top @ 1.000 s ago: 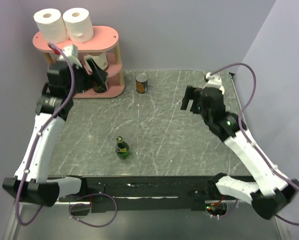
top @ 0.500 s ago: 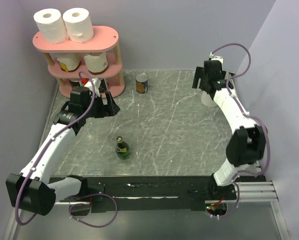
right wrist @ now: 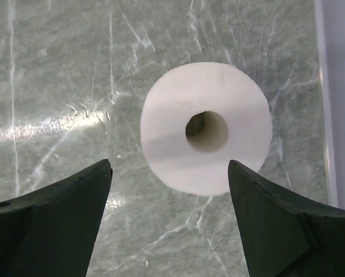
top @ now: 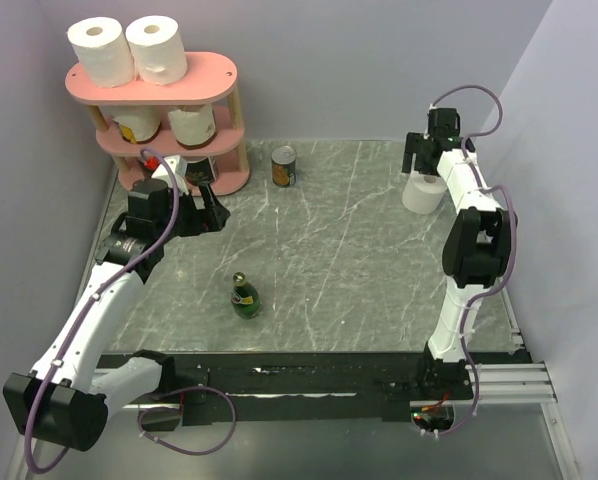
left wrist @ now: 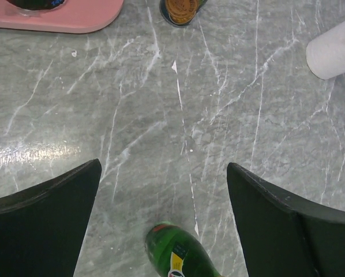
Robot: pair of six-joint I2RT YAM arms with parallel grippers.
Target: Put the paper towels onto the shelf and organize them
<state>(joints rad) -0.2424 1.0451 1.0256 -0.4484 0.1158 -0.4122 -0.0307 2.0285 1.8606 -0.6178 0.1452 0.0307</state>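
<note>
Standing on end, the white roll (right wrist: 171, 135) shows its hollow core.

Shelf (top: 217, 72): far-left corner; I count two white rolls (top: 99, 45) on top.
My right gripper (top: 425, 163): over a lone roll (top: 422, 195), far-right corner.

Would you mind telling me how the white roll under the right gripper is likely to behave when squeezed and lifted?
The white roll looks soft, so it would probably dent under the open right gripper. Being hollow-centred, it is likely light. Standing on end on the table, it should not roll unless tipped.
</note>
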